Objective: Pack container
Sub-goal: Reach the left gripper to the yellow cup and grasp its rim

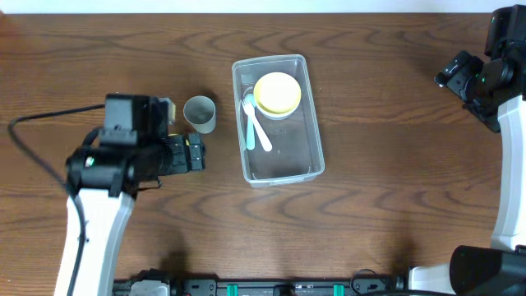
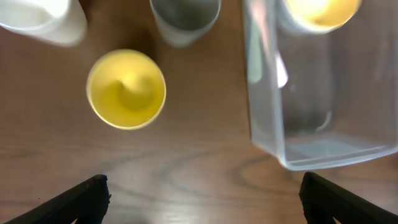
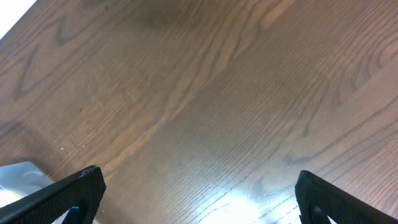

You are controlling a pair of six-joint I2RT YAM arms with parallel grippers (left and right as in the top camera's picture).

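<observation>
Though left fingers point(image 2: 74, 200) and right fingers point(image 3: 68, 194) wide apart, empty: yellow cup point(image 2: 126, 89), grey cup point(image 1: 200, 113) near container point(image 1: 288, 154).

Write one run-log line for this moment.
clear plastic rectangular container: holds yellow round bowl, light-blue cutlery | grey cup, yellow cup: outside | left jaws open | right jaws open

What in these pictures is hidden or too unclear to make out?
White cup: left wrist view, cut off by the top edge; overhead, the left arm mostly covers it.
Yellow round bowl: left wrist view, top edge cuts it.
Clear plastic rectangular container: right wrist view, only a blurred corner at the bottom-left edge.
Pale blue spoon: left wrist view, a blur through the container wall.
</observation>
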